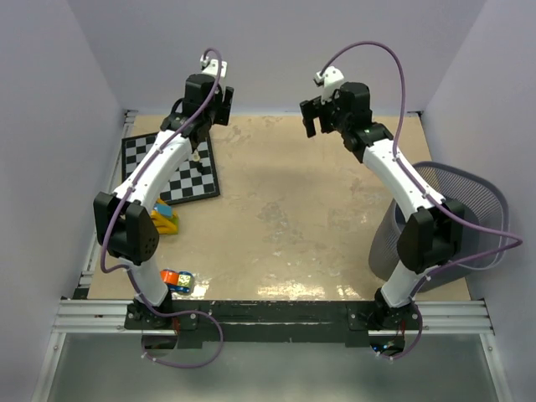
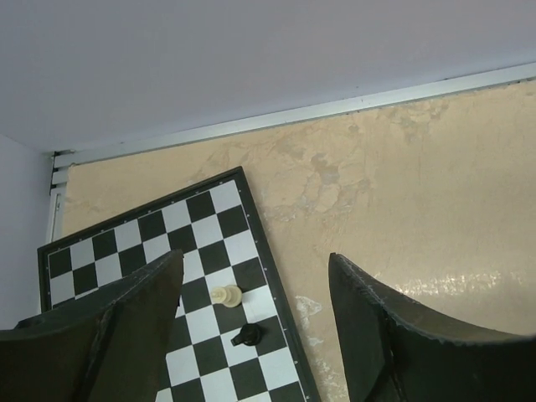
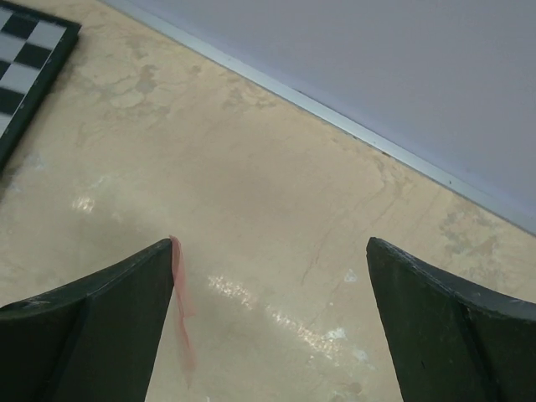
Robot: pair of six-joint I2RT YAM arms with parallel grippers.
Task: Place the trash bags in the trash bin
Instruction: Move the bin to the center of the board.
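Note:
The trash bin (image 1: 473, 188), a dark grey wire-mesh basket, stands at the table's right edge behind my right arm's elbow. No whole trash bag shows in any view. A thin strip of translucent reddish film (image 3: 180, 301) hangs along the inner edge of my right gripper's left finger. My right gripper (image 1: 316, 126) (image 3: 271, 241) is raised over the back of the table, open, with only bare tabletop between its fingers. My left gripper (image 1: 219, 105) (image 2: 255, 256) hovers open above the chessboard's right edge, holding nothing.
A black-and-white chessboard (image 1: 172, 167) lies at the back left, with a white piece (image 2: 226, 295) and a black piece (image 2: 246, 336) on it. A yellow-and-blue toy (image 1: 165, 219) and a small orange-and-blue object (image 1: 177, 280) sit by the left arm. Pale walls close in the back and sides.

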